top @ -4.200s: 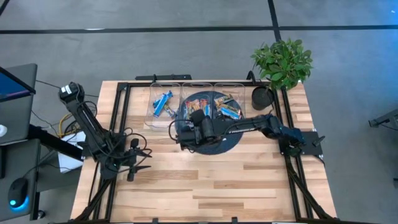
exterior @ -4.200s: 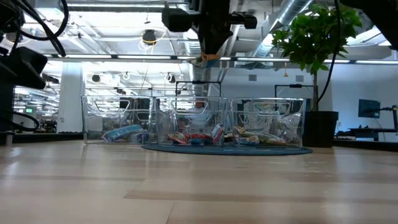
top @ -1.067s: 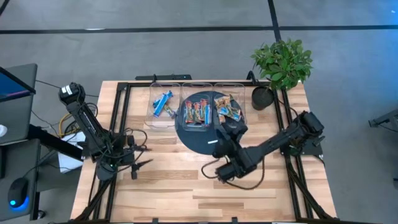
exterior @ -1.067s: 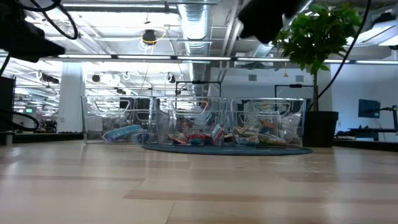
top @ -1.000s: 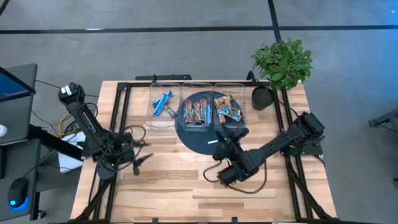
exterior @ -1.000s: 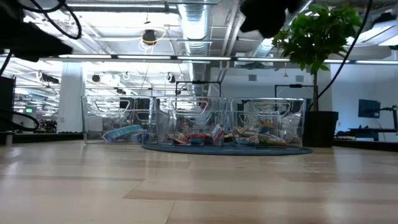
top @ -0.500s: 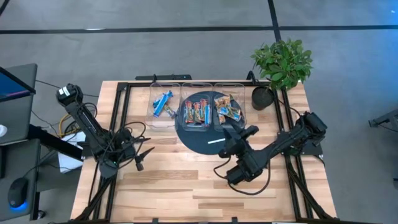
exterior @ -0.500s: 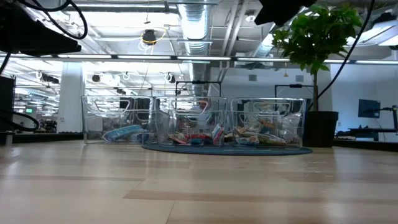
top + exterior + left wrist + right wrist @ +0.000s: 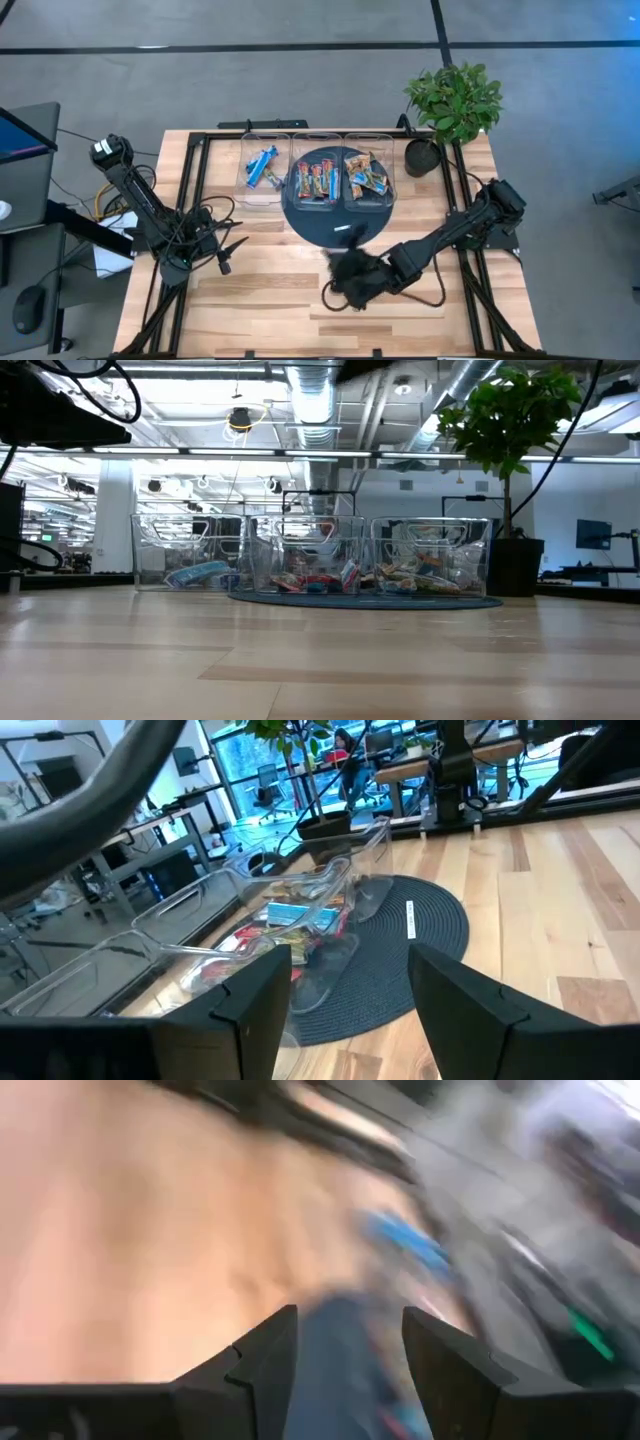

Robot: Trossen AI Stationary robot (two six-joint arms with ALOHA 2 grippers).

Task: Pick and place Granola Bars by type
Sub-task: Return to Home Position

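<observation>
High view shows the granola bars [image 9: 315,180] lying in three clear bins [image 9: 266,198]: blue left, red middle, orange right. They look light and a bit stiff, with slippery wrappers, so pinch one across its middle. Left gripper [image 9: 228,256] waits by the left edge of the table [image 9: 250,305], fingers spread, empty. Right gripper [image 9: 345,283] hangs over the table near the round mat [image 9: 310,224], fingers spread, empty.

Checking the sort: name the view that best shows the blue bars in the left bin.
The high view: the blue bars lie unobstructed in the left bin. The low view shows them side-on through its clear wall. Neither wrist view shows them recognisably.
</observation>
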